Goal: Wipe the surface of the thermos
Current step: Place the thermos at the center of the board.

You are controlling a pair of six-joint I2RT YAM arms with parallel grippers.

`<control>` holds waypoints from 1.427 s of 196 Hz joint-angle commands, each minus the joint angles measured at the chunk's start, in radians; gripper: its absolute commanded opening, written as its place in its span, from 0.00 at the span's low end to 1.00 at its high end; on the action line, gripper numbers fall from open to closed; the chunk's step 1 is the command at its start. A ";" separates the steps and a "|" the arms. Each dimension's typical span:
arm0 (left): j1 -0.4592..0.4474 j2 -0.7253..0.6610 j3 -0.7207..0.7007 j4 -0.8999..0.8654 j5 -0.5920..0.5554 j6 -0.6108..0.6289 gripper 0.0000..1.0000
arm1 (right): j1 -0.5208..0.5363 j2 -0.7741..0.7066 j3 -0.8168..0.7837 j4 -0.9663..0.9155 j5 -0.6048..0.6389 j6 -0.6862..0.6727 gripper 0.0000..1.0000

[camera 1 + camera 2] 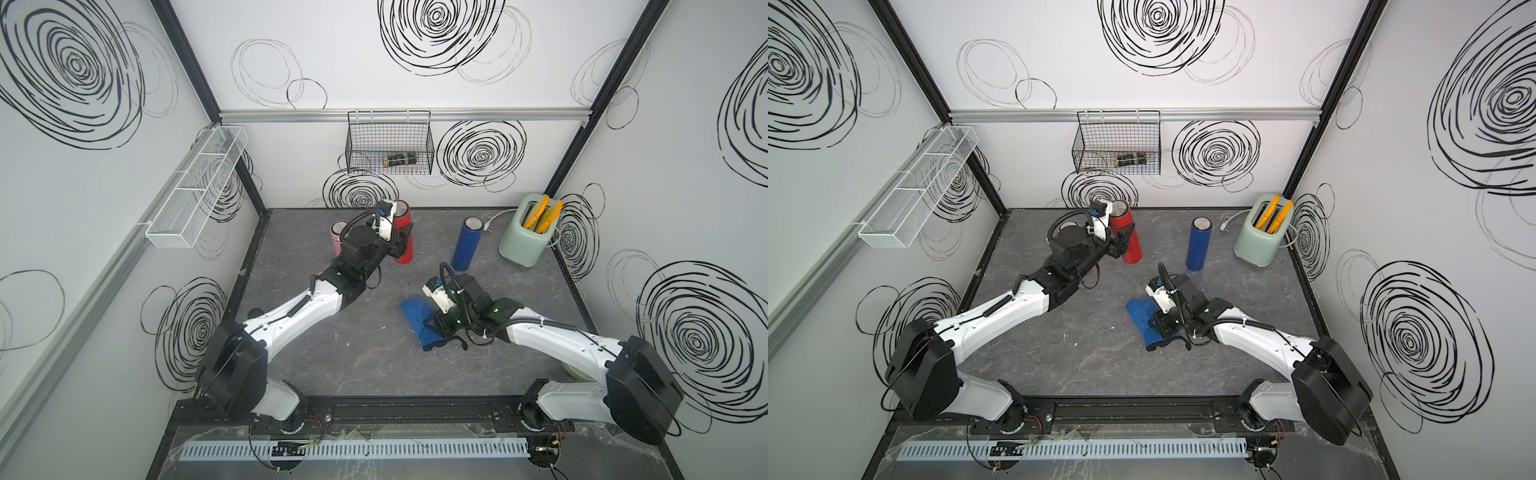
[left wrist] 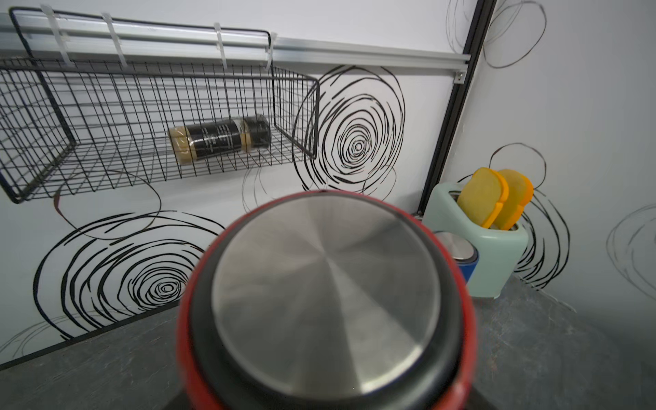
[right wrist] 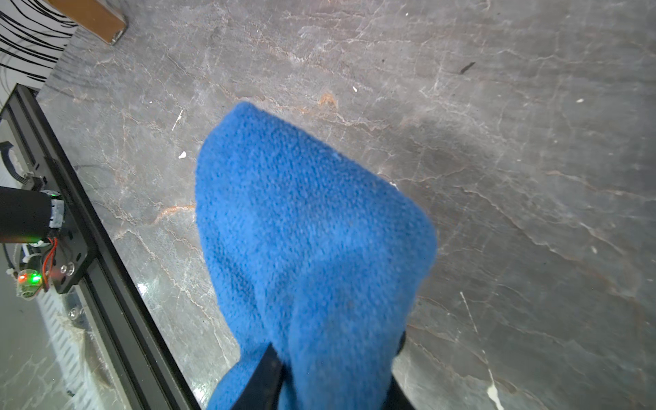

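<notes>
Three thermoses stand at the back of the table [image 1: 332, 365]. The pink thermos [image 1: 335, 245] is just left of the red thermos [image 1: 406, 232], partly hidden behind the left arm. The left gripper [image 1: 400, 246] reaches in from the red thermos's near left. Its jaws sit fairly wide on either side of the body and are closed on it. The left wrist view looks straight onto the steel lid [image 2: 326, 294].

To the near right of the red thermos, well apart from it, the blue cloth [image 1: 415, 311] lies partly on the table. The right gripper [image 1: 435, 332] sits over the cloth, which is bunched between its fingers [image 3: 264, 376]. They pinch it.

The blue thermos [image 1: 466, 245] stands right of the red thermos, apart from it, and the toaster [image 1: 523, 241] is farther right still.
</notes>
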 commanded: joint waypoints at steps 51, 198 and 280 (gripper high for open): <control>0.044 0.149 0.067 0.255 -0.001 0.057 0.00 | 0.022 0.029 -0.003 0.004 0.012 0.005 0.32; 0.096 0.342 0.157 0.207 0.033 0.000 0.17 | 0.022 0.103 0.056 -0.012 0.010 -0.002 0.32; 0.093 0.371 0.155 0.202 -0.007 0.005 0.29 | 0.018 0.100 0.048 -0.012 0.011 -0.003 0.32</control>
